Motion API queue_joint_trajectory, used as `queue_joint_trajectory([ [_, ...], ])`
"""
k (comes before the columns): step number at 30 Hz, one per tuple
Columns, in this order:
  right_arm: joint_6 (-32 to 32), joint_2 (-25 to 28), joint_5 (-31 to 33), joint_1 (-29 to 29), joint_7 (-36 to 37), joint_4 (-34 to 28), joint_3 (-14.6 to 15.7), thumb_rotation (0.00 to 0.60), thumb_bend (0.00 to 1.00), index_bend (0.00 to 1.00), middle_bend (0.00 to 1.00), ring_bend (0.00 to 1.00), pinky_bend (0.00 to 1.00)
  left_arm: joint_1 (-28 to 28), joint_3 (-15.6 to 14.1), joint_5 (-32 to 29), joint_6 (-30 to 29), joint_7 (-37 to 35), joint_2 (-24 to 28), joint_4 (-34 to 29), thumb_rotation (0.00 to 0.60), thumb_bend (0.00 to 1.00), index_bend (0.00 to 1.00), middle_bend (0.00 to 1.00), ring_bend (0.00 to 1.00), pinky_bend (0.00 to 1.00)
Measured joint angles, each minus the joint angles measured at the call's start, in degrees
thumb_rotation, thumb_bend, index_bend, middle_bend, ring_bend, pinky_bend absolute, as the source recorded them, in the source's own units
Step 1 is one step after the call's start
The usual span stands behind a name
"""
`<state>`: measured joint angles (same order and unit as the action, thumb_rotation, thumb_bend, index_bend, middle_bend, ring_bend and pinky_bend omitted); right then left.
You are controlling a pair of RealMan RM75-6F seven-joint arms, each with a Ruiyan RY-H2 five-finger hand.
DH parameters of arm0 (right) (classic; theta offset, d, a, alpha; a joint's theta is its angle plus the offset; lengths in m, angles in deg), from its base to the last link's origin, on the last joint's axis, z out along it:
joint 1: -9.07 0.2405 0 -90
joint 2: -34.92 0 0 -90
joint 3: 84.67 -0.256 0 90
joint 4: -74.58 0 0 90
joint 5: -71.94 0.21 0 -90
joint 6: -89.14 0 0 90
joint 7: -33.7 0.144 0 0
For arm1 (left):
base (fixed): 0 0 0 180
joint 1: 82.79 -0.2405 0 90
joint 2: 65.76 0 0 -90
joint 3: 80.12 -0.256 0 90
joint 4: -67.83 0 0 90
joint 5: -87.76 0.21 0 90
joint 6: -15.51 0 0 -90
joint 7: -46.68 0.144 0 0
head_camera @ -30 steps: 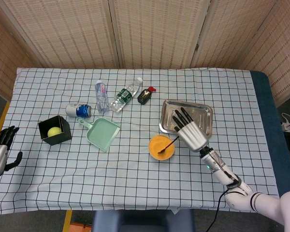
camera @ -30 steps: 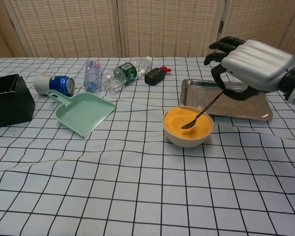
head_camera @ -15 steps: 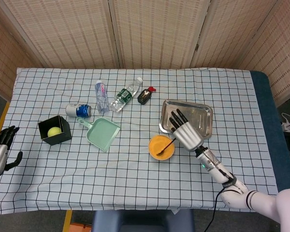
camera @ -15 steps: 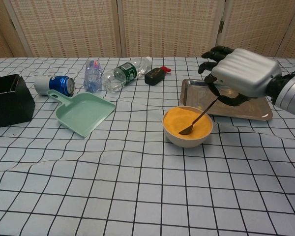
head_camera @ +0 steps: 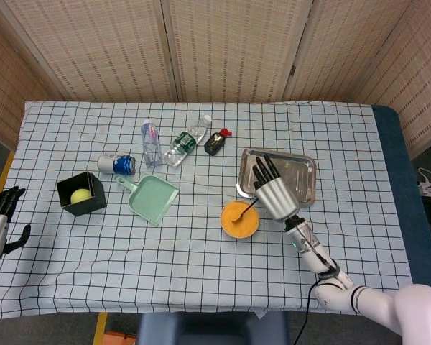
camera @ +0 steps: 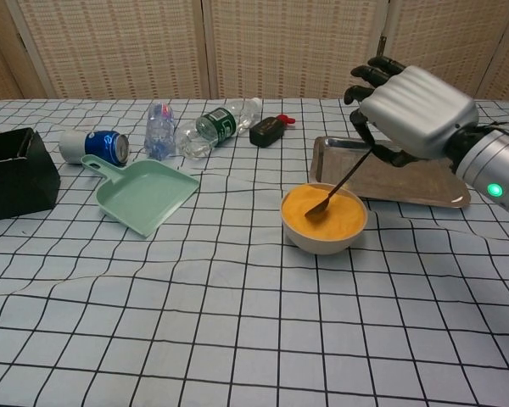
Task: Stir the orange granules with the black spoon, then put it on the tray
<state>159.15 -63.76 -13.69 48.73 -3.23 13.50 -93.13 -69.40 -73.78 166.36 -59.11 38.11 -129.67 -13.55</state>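
Right hand (camera: pixel 417 110) – fingers closed on black spoon (camera: pixel 338 188) handle | bowl-end in orange granules (camera: pixel 327 216)

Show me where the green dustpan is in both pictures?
Head view: the mint-green plastic dustpan lies left of centre, right of the black box.
Chest view: the dustpan lies left of centre, nearer than the bottles.
Shared landmark: the blue can, just beyond its handle.

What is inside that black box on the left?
From above, the black box holds a yellow-green ball. The chest view shows only the box's outer walls; anything beneath the ball is covered.
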Motion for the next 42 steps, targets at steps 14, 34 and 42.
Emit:
queue_joint_trajectory([
  [14,0.4,3.6,0.1,-1.4,5.4,-3.3,0.0,0.600,0.52,1.00,0.21,0.00,0.00,0.0,-0.2,0.3,-0.2,1.3,-0.3,-0.5,0.600,0.46,0.00,0.00,0.01,0.19],
  [34,-5.5,1.6,1.7,1.3,4.5,0.2,0.2,0.600,0.53,1.00,0.23,0.00,0.00,0.3,-0.3,0.2,0.3,0.8,-0.3,-0.2,0.600,0.46,0.00,0.00,0.01,0.19],
  [42,-9.3,6.2,2.7,1.4,-0.3,-6.0,1.7,0.600,0.53,1.00,0.23,0.00,0.00,0.2,-0.4,0.9,-0.2,0.6,-0.2,-0.4,0.600,0.46,0.00,0.00,0.01,0.19],
])
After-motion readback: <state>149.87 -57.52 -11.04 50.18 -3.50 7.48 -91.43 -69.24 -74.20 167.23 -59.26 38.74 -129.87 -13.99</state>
